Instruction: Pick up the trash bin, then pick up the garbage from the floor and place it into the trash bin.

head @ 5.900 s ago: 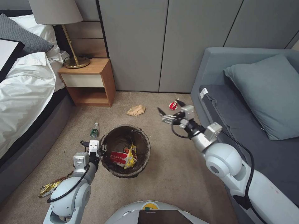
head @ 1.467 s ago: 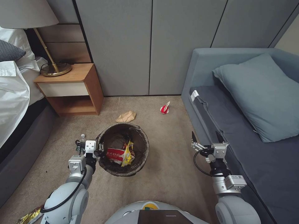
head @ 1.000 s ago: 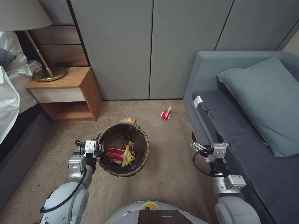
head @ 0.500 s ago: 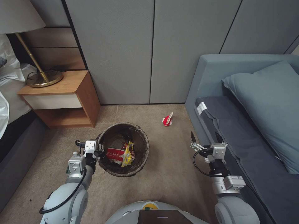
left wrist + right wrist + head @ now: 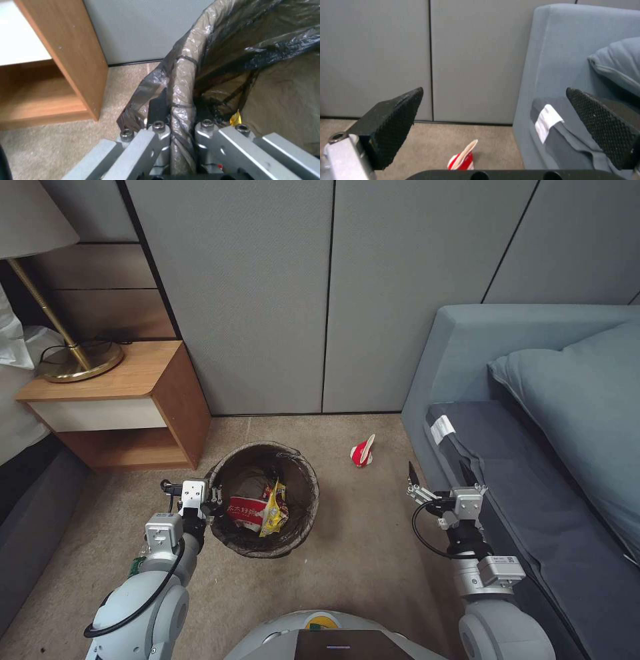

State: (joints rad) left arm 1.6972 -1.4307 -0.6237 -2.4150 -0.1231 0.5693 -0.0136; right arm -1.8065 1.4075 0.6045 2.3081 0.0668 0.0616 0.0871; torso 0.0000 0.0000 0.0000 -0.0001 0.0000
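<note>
You're looking at a tan carpet floor (image 5: 360, 553) filling the lower middle of the frame. On it a crumpled red-and-white cup (image 5: 362, 452) lies right of centre, a wooden nightstand (image 5: 120, 410) at left, a grey sofa (image 5: 533, 487) at right.

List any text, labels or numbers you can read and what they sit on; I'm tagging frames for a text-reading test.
Red-and-white wrapper inside the trash bin: white characters on a red band, too small to read.
White tag on the sofa's seat cushion: no legible print.
Label on the right arm's wrist: too small to read.
Nothing else bears text.
</note>
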